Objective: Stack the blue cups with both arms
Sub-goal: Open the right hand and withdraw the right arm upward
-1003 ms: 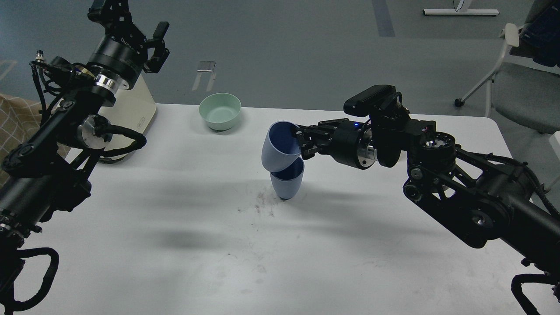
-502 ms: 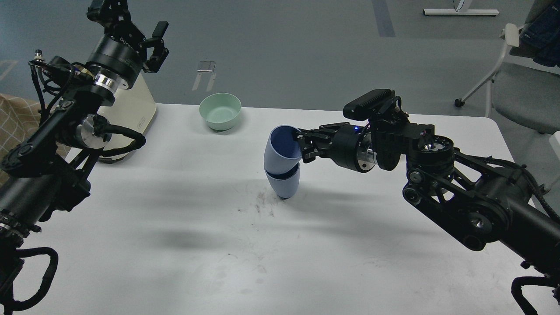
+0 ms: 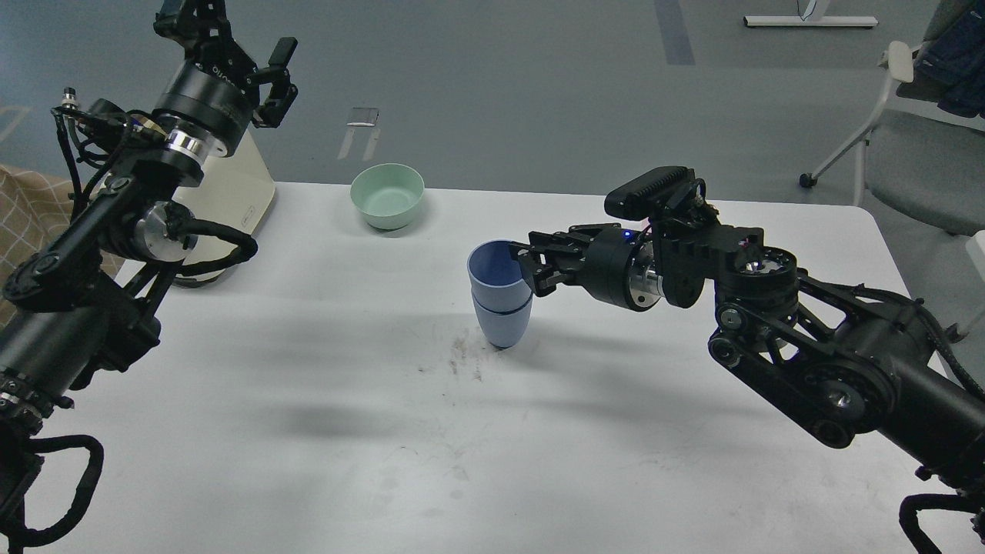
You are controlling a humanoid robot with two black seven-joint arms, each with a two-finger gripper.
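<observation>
Two blue cups stand nested in the middle of the white table (image 3: pixel 308 400). The upper cup (image 3: pixel 491 281) sits upright inside the lower cup (image 3: pixel 502 327), which rests on the table. My right gripper (image 3: pixel 529 268) comes in from the right and is opening at the upper cup's right rim, with one finger inside it. My left gripper (image 3: pixel 235 38) is raised high at the far left, open and empty, well away from the cups.
A pale green bowl (image 3: pixel 387 196) sits at the table's back edge, left of the cups. A cream-coloured appliance (image 3: pixel 242 188) stands at the back left behind my left arm. A chair (image 3: pixel 912 154) is beyond the table's right corner.
My right gripper lowered the tilted upper cup and turned it upright, so it now sits nested in the lower cup. My left arm barely moved.
</observation>
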